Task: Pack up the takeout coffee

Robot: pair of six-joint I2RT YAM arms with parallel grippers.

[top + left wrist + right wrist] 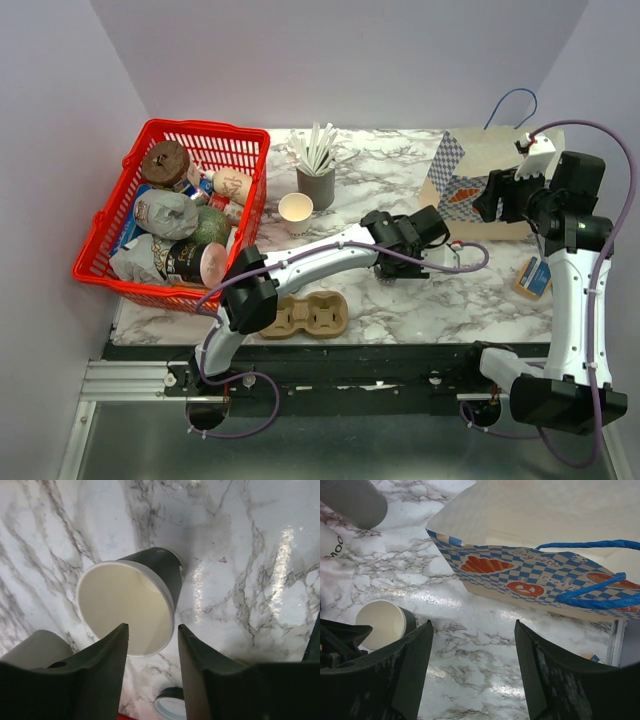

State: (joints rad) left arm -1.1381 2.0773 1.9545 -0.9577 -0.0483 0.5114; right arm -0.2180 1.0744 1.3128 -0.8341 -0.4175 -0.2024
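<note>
Right wrist, paper bag, lettering perhaps "Baguette"

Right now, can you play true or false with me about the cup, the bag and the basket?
1. The basket is red. True.
2. The coffee is inside the bag. False: it is out on the table, just in front of the left tool.
3. The right tool is holding the bag. False: it is open and holds nothing.
4. The bag has blue handles. True.
5. The left tool is open. True.
</note>
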